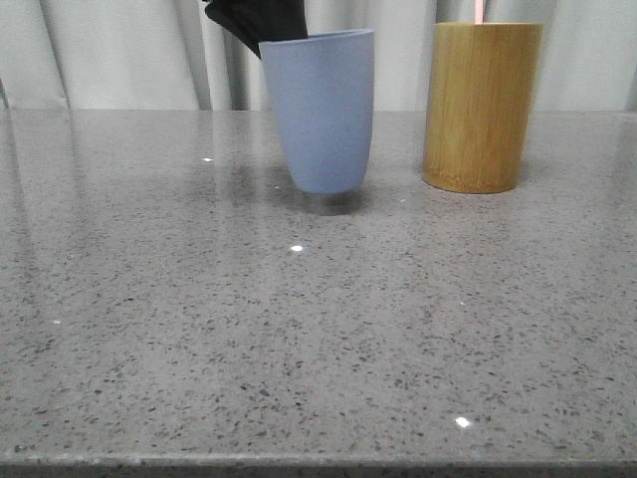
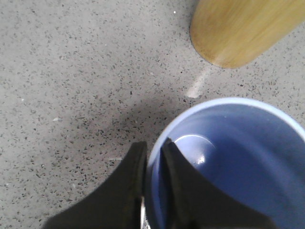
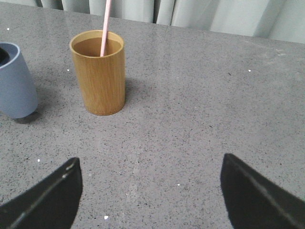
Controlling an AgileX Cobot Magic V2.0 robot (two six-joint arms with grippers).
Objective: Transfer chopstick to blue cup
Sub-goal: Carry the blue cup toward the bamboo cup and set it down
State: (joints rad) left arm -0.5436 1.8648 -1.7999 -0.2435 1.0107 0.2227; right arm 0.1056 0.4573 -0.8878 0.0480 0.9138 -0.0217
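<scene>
1. None of the transfer is done yet: your chopstick [image 3: 105, 26] stands in the bamboo holder [image 3: 99, 71], near-upright, its top leaning slightly away from the blue cup [image 1: 320, 110].
2. Your left hand [image 2: 153, 157] pinches the cup's rim.
3. Your right hand [image 3: 150, 191] hangs wide apart, well short of the holder, above the tabletop [image 1: 299, 329].

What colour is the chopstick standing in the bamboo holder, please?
Pale pink; the chopstick shows best in the right wrist view.
</scene>
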